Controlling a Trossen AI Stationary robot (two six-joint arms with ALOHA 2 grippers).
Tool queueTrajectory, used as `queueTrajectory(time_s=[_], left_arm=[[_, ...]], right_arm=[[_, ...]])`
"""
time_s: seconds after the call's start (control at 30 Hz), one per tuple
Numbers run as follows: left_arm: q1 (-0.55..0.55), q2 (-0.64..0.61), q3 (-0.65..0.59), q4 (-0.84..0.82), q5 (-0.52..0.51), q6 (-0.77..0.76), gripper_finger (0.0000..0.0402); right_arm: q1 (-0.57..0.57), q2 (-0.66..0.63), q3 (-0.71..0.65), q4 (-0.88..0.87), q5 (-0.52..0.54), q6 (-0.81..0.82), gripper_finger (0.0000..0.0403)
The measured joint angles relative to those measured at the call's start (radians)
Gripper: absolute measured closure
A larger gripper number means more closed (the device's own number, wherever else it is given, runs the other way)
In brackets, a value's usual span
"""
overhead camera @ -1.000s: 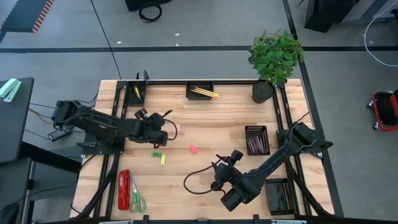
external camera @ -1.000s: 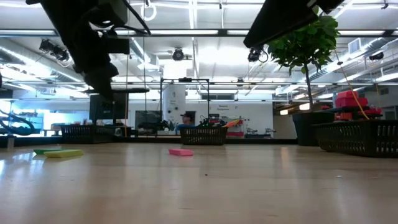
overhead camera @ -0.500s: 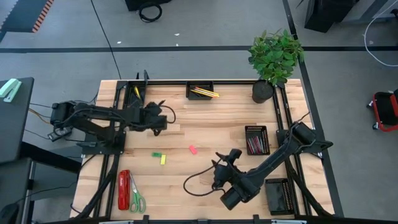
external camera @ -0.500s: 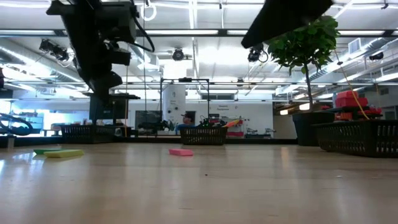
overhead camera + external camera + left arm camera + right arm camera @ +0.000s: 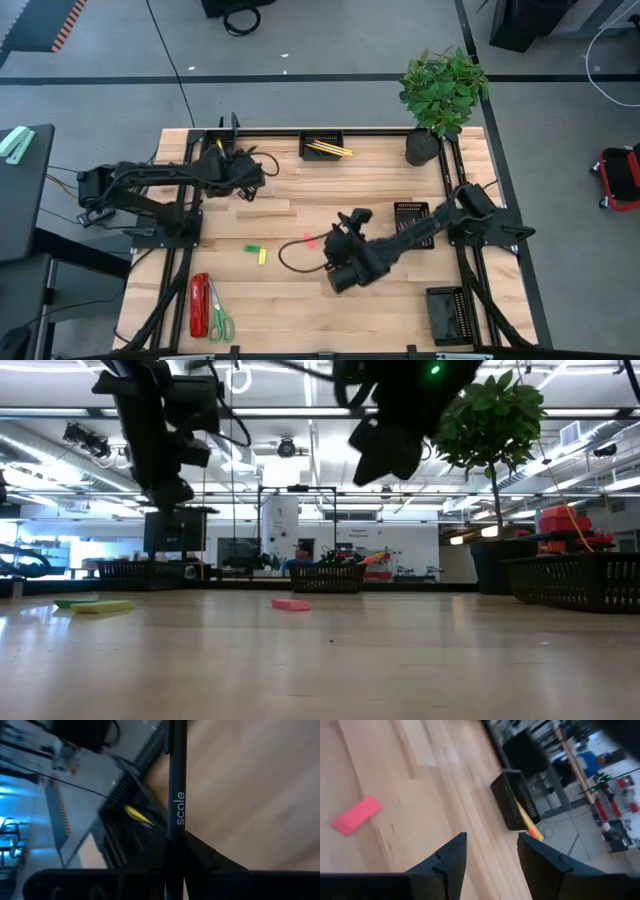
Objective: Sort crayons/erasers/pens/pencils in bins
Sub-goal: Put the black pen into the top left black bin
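Gripping one dark pen in my left claw, I hover beside the corner bin. My right claw hangs released near one pink eraser; two more erasers lie nearby, and four bins stand around the table.

Count: four black mesh bins on the desk. Three loose erasers: green, yellow, pink. One dark pen. One stapler, one pair of scissors, one potted plant. Pencil and crayon numbers unreadable.
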Motion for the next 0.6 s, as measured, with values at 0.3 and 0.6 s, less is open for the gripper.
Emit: queueTrajectory(time_s=[0.3, 0.6], left_arm=[[0.195, -0.031, 0.033, 0.048, 0.039, 0.209, 0.0354], [0.419, -0.03, 0.031, 0.056, 0.061, 0.247, 0.0357]], right_arm=[[-0.146, 0.0, 0.0, 0.188, -0.091, -0.303, 0.0222], [-0.3, 0.0, -0.001, 0.394, -0.39, -0.526, 0.0222]])
